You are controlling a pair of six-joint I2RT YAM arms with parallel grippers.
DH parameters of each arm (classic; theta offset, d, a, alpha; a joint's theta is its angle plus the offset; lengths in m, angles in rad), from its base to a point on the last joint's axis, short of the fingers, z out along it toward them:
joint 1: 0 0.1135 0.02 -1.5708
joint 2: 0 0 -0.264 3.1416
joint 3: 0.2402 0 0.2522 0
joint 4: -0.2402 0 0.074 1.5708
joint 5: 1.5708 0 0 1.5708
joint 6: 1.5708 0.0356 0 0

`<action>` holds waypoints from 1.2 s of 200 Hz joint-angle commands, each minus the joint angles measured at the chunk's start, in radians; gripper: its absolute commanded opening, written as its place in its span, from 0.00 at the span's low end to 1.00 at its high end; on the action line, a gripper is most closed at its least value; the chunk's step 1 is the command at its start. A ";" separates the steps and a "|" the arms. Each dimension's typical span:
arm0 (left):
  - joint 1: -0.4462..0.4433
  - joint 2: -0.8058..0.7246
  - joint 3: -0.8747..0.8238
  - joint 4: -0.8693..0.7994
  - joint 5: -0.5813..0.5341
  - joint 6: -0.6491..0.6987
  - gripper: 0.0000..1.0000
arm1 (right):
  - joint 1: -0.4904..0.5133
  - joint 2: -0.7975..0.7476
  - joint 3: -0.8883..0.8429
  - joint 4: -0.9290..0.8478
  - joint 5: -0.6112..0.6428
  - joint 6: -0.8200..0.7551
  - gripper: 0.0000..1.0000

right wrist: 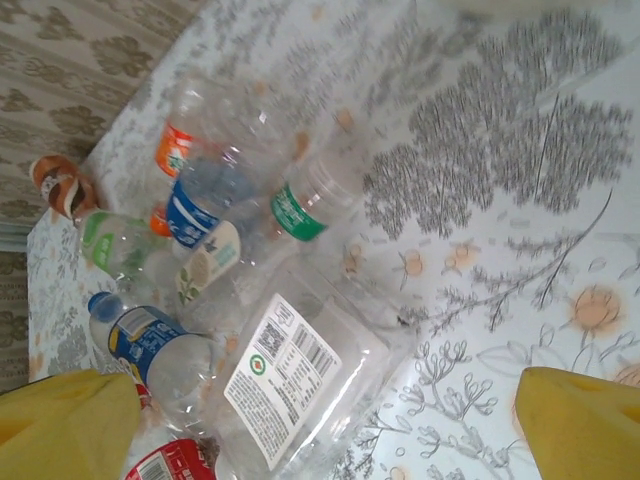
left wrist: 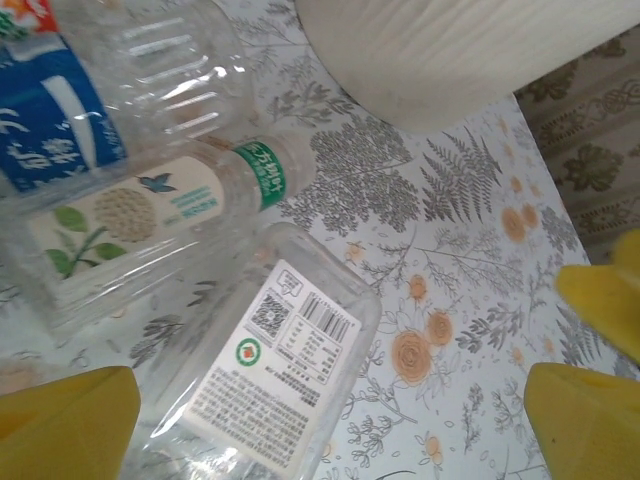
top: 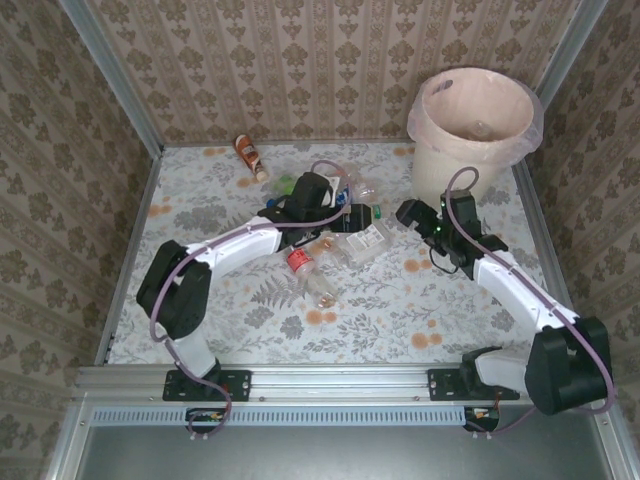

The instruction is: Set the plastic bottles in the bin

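A pile of plastic bottles lies mid-table. A square clear bottle with a white printed label lies at the pile's right edge. My left gripper hangs open over it, its yellow fingers wide apart. My right gripper faces the same bottle from the right, also open with its fingers either side. Beside it lie a cream-and-green-labelled bottle, blue-labelled ones and a red-labelled one. The bin stands at the far right.
An orange-labelled bottle lies alone near the back wall. A clear bottle lies nearest the front of the pile. Patterned walls close in the table on three sides. Open tabletop lies in front of the right arm.
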 commanded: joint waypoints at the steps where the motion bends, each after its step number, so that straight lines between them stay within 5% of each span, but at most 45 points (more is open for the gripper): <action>1: 0.001 0.011 0.026 0.031 0.064 -0.014 1.00 | 0.040 0.061 -0.029 0.094 -0.038 0.116 0.94; 79: 0.041 -0.126 -0.116 0.083 -0.026 -0.049 1.00 | 0.164 0.255 0.012 0.103 0.052 0.151 0.81; 114: 0.057 -0.156 -0.154 0.095 -0.041 -0.057 1.00 | 0.219 0.291 0.072 0.041 0.108 0.173 0.99; 164: 0.064 -0.181 -0.192 0.099 -0.077 -0.068 1.00 | 0.324 0.285 0.190 -0.041 0.309 0.033 1.00; 205: 0.090 -0.258 -0.273 0.113 -0.187 -0.107 1.00 | 0.329 0.385 0.295 0.046 0.061 -0.015 1.00; 240: 0.110 -0.370 -0.368 0.059 -0.361 -0.178 1.00 | 0.354 0.486 0.398 0.003 0.017 -0.028 1.00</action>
